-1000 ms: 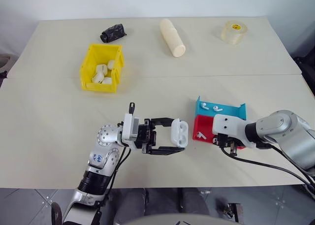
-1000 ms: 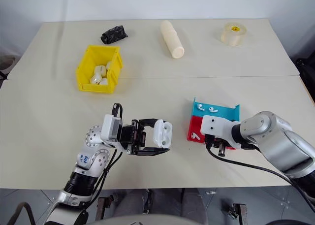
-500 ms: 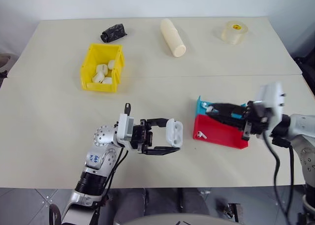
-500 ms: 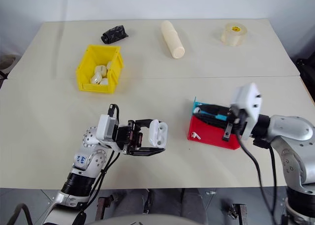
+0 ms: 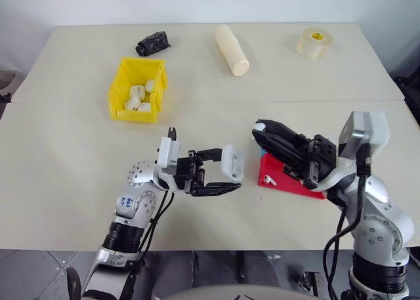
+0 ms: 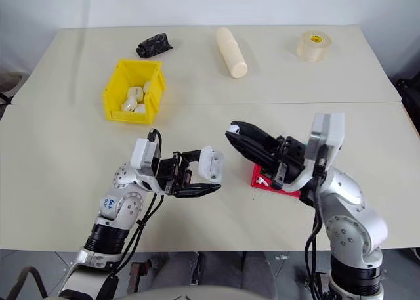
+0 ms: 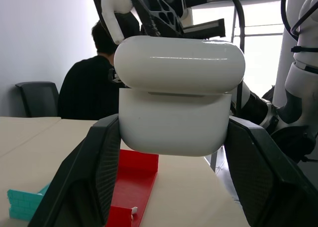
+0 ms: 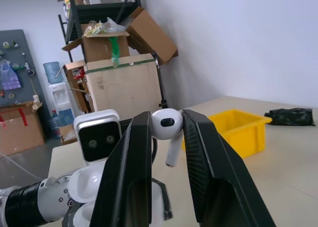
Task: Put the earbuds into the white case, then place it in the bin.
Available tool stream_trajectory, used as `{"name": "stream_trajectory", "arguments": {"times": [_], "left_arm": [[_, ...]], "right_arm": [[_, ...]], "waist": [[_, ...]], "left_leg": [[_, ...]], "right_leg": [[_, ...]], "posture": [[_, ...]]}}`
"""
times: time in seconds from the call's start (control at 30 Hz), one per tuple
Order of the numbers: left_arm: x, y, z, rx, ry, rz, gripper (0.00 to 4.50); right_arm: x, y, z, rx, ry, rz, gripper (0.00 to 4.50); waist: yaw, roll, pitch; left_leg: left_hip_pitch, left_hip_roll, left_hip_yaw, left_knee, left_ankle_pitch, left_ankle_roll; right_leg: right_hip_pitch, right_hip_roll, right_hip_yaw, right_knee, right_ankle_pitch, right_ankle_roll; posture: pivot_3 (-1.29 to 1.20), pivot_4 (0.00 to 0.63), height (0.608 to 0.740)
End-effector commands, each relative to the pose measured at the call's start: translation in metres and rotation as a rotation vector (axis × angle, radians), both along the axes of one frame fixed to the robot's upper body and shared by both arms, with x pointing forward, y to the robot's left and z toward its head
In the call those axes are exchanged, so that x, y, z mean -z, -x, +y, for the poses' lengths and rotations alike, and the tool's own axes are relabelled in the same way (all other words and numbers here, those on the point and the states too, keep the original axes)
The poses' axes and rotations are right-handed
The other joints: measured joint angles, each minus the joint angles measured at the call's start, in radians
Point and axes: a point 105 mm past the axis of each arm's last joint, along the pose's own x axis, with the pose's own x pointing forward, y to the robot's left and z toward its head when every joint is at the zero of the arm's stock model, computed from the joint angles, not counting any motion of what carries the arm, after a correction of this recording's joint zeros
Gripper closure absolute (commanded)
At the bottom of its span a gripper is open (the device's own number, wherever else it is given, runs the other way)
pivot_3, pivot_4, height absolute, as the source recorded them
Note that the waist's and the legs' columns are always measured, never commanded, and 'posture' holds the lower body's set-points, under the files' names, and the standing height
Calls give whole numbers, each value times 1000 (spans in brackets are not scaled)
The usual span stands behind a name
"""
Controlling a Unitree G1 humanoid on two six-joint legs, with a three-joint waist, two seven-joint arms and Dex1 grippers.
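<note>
My left gripper [image 5: 230,171] is shut on the white case [image 6: 211,164] and holds it above the table's near middle, with the lid hinged open. My right gripper [image 5: 262,128] points left toward the case, a short gap away, and is shut on one white earbud [image 8: 166,124], whose stem hangs between the fingers. Another earbud [image 5: 268,180] lies in the red tray [image 5: 283,182] below the right gripper. The yellow bin [image 5: 117,90] stands at the far left with several white pieces inside.
A cream cylinder [image 5: 231,49], a roll of tape [image 5: 312,42] and a crumpled black thing [image 5: 151,42] lie along the table's far side. A person [image 7: 92,88] sits beyond the table, back turned. The right arm hides the blue tray.
The right gripper rose from the trays and swung left toward the case with an earbud pinched in it. The left gripper kept the case almost in place.
</note>
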Motion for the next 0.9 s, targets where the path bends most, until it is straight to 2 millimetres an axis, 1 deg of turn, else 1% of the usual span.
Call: {"name": "stream_trajectory", "arguments": {"times": [0.03, 0.33, 0.5, 0.8, 0.9], "left_arm": [[-15, 3, 0, 18, 49, -28, 1744], [-17, 6, 0, 37, 47, -23, 1744], [-17, 7, 0, 51, 39, -24, 1744], [-19, 9, 0, 60, 40, -30, 1744], [-21, 9, -1, 59, 46, -36, 1744]], "right_arm": [[-3, 9, 5, -11, -9, -66, 3819], [13, 11, 9, -14, 17, -81, 3819], [17, 10, 12, -17, 17, -88, 3819], [27, 3, 11, -8, 24, -72, 3819], [33, 2, 11, -22, 43, -45, 3819]], "waist": [[0, 0, 0], [-2, 0, 0], [-1, 0, 0], [-1, 0, 0], [-1, 0, 0]], "left_leg": [[0, 0, 0, 0, 0, 0], [0, 0, 0, -1, 0, 0], [0, 0, 0, -1, 0, 0], [0, 0, 0, -1, 0, 0], [0, 0, 0, -1, 0, 0]], "right_leg": [[0, 0, 0, 0, 0, 0], [0, 1, 0, 0, 0, 0], [0, 0, 0, 0, 0, 0], [0, 0, 0, 0, 0, 0], [0, 0, 0, 0, 0, 0]], "posture": [[0, 150, 740], [0, 150, 740], [0, 150, 740], [0, 150, 740], [0, 150, 740]]}}
